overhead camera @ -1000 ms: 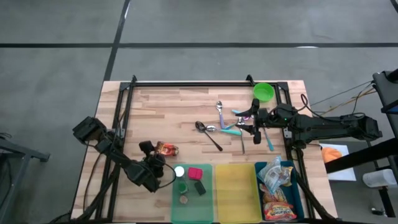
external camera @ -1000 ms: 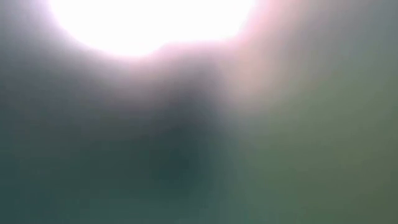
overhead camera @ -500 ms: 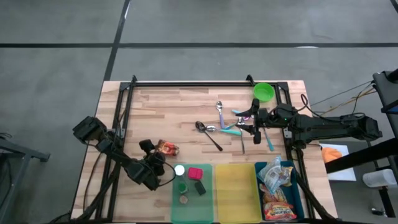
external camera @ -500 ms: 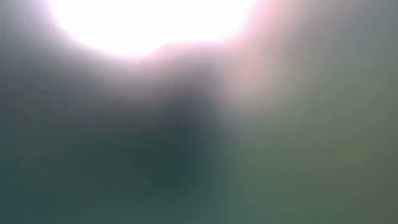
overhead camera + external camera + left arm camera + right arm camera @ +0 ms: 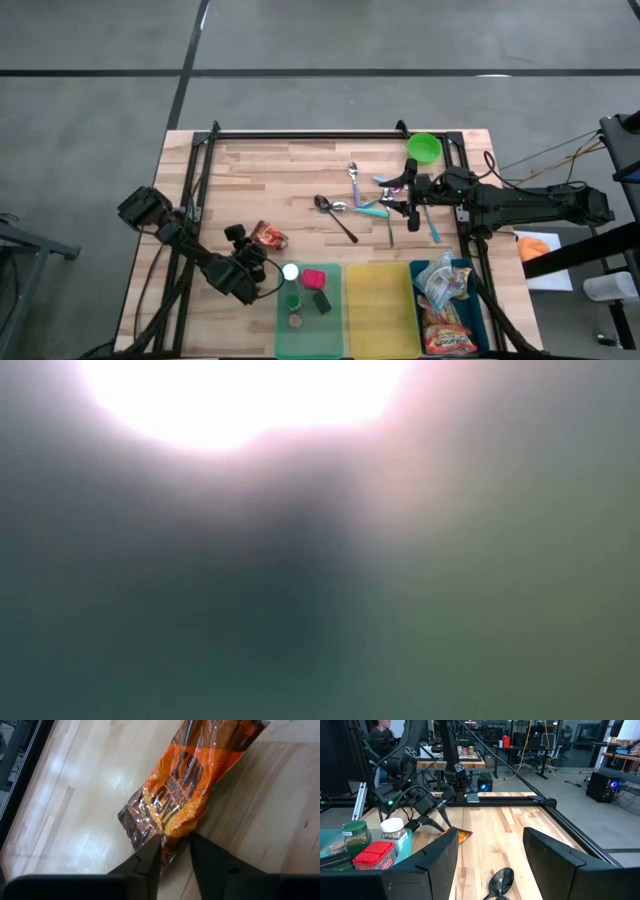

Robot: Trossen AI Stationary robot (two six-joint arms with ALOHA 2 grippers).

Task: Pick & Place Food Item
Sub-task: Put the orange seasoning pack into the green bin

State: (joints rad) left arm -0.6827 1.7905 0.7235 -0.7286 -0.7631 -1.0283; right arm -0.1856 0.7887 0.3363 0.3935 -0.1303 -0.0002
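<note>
Wooden slatted desk: the orange crinkled plastic snack packet lies at 8 o'clock. Left pincer is narrowed onto its edge; confirm a firm pinch before lifting. Right pincer waits wide apart at 3 o'clock.

Even, bright light falls on the wooden table. The low view is a blur with white glare. The snack packet glints.

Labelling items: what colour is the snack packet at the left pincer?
Orange and brown snack packet, with glossy clear film; clearest in the left wrist view.
</note>
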